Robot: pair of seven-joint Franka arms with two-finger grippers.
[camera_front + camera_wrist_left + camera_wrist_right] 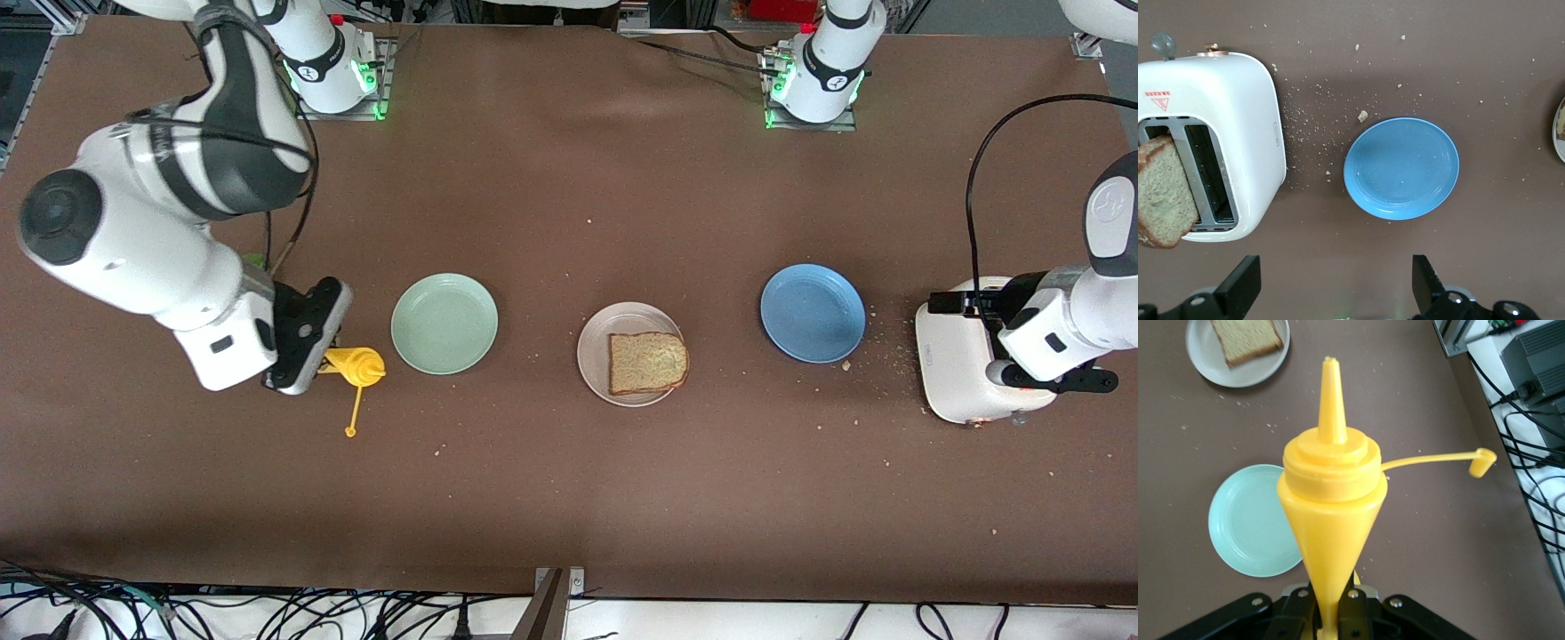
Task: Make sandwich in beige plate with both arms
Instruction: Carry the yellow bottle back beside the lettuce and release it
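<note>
Front view: brown table (569, 498). Centre of frame, beige plate (594, 356) carrying one toast slice (647, 362). Mint-green plate (444, 323) left of centre, blue plate (813, 313) right of centre. White toaster (956, 364) at the right edge, partly covered by my left gripper (1053, 378). At left, my right gripper (307, 360) clamps a yellow squeeze bottle (357, 366).

Left wrist view: my fingers (1238, 290) spread wide at the bottom edge, holding nothing. Toaster (1211, 143) upper left with a second slice (1161, 193) standing in its slot; blue plate (1401, 168) centre, crumbs around.

Right wrist view: my fingers pinch the bottle (1331, 520) at its base, centre frame, cap strap hanging loose. Mint-green plate (1248, 523) lower left; beige plate (1258, 370) and toast (1245, 339) upper left, well apart from my fingers.
</note>
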